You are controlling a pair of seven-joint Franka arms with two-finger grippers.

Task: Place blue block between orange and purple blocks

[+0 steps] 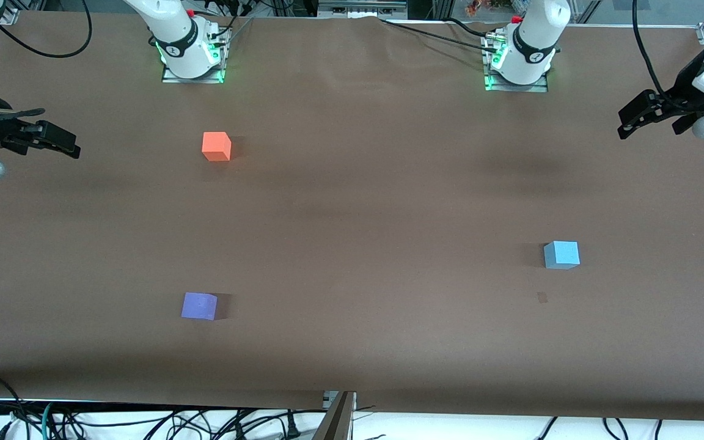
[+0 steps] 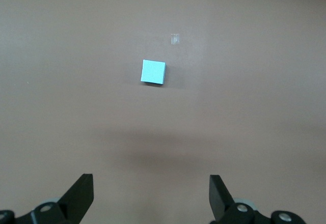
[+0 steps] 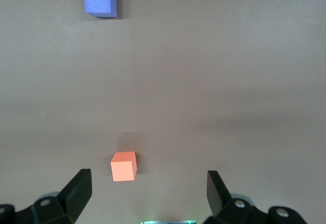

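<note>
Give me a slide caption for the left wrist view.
Open left gripper above the brown table, blue block ahead.

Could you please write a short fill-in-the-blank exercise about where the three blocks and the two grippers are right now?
1. The block lying toward the left arm's end of the table is the ____ one.
2. The orange block lies ____ from the front camera than the purple block.
3. The left gripper and the right gripper both hold ____.
4. The blue block shows in the ____ wrist view.

Missing words: blue; farther; nothing; left
</note>
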